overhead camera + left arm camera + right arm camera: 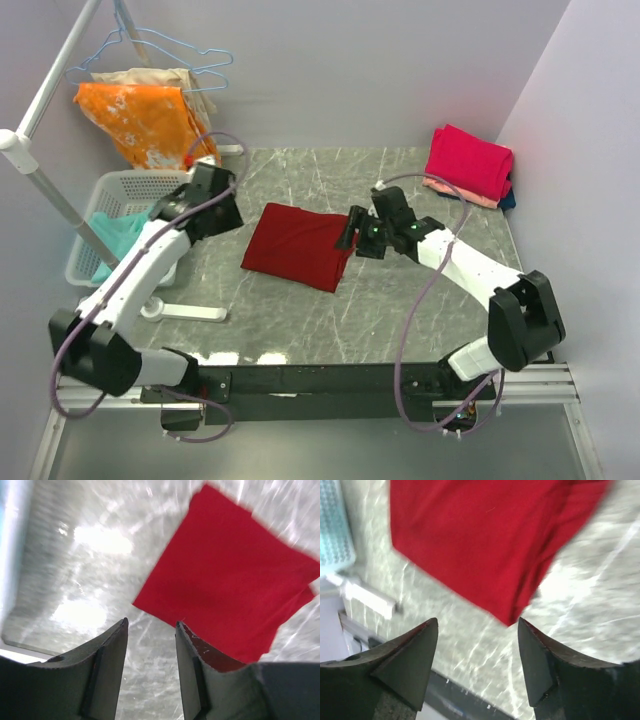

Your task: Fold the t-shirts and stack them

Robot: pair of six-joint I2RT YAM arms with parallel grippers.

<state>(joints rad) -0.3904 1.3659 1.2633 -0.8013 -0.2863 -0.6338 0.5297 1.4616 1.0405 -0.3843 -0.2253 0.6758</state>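
- My left arm [135, 275] stretches forward along the left side; left gripper [150, 625] jaws parted, holding nothing.
- My right arm [475, 275] angles in towards centre; right gripper [477, 622] jaws wide, empty.

Top cam overhead-rear; wrist cams close, look down, share maroon shirt [230, 575].

The right wrist view gives us the dark red shirt [485, 540] blurred and cut off by the top edge. From above, the right gripper [352, 232] covers its right edge, and under the pink shirt [470, 160] at the far right corner of the table [290, 325] we see only slivers of others.
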